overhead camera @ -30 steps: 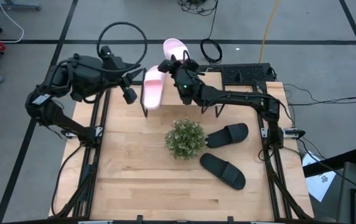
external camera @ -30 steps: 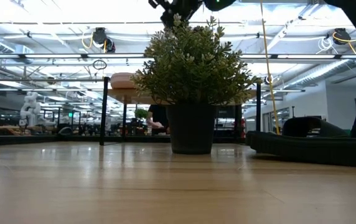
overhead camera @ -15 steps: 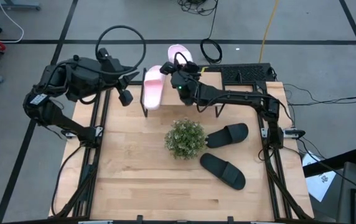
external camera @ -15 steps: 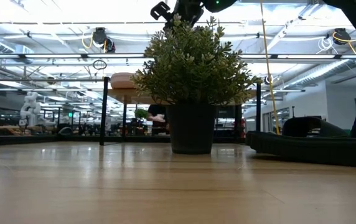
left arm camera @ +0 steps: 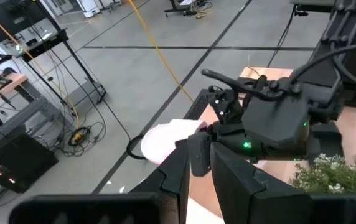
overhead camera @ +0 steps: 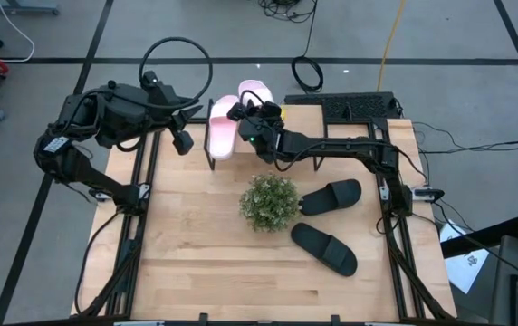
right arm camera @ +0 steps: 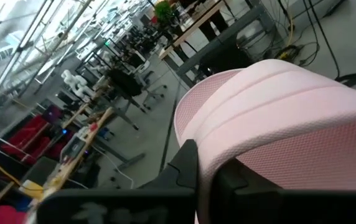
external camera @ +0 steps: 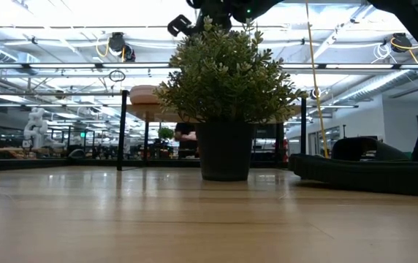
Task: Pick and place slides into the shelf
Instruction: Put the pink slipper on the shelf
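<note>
Right end effector [overhead camera: 252, 116] is clamping a pink slide [overhead camera: 257, 93] over the shelf [overhead camera: 212, 154] at 12 o'clock, long axis running 12-to-6, arm stretching flat across the worktop [overhead camera: 196, 254]. Left end effector [overhead camera: 185, 140] is hovering part-open, empty.

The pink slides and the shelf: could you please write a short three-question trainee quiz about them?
1. True or false: the right gripper is shut on a pink slide.
2. How many black slides lie on the table?
3. The other pink slide lies: A) on the shelf; B) beside the plant; C) on the floor.

Key: 1 true; 2 two; 3 A.
</note>
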You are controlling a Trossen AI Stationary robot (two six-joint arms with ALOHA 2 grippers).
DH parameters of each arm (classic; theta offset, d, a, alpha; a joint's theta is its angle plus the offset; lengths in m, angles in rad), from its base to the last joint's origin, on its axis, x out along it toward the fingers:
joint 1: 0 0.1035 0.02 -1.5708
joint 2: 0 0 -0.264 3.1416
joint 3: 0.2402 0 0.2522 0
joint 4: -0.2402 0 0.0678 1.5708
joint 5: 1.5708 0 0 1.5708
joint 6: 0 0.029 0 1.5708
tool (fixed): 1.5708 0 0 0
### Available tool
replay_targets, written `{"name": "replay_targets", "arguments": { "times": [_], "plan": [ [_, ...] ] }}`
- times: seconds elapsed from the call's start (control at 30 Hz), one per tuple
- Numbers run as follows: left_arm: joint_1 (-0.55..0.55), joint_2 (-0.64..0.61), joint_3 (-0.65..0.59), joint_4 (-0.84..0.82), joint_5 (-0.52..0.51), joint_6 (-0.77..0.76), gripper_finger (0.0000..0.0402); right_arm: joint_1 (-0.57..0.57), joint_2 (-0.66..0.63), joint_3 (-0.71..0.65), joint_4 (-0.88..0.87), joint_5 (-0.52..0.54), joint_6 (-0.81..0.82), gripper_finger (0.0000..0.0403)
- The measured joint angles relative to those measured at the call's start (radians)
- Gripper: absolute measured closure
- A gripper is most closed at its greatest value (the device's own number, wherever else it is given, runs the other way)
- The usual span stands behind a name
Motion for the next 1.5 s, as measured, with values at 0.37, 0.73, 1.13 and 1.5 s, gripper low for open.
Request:
{"name": "replay_targets", "arguments": {
  "times": [0.37, 0.73, 1.13, 1.5],
  "plan": [
    [0.000, 0.000, 0.000, 0.001, 0.012, -0.015, 0.0330, -0.008, 0.003, 0.000, -0.060, 0.001, 0.053, 0.0403],
    [0.012, 0.000, 0.000, 0.010, 0.010, -0.012, 0.0330, -0.015, -0.002, 0.001, -0.044, -0.179, 0.031, 0.0402],
    [0.119, 0.005, 0.000, -0.172, -0.039, -0.064, 0.0330, -0.032, -0.082, 0.001, 0.035, -0.287, -0.140, 0.0401],
    [0.261, 0.010, -0.065, -0.208, 0.008, 0.207, 0.0330, -0.015, -0.153, 0.001, 0.041, -0.434, -0.245, 0.0402]
  ]
}}
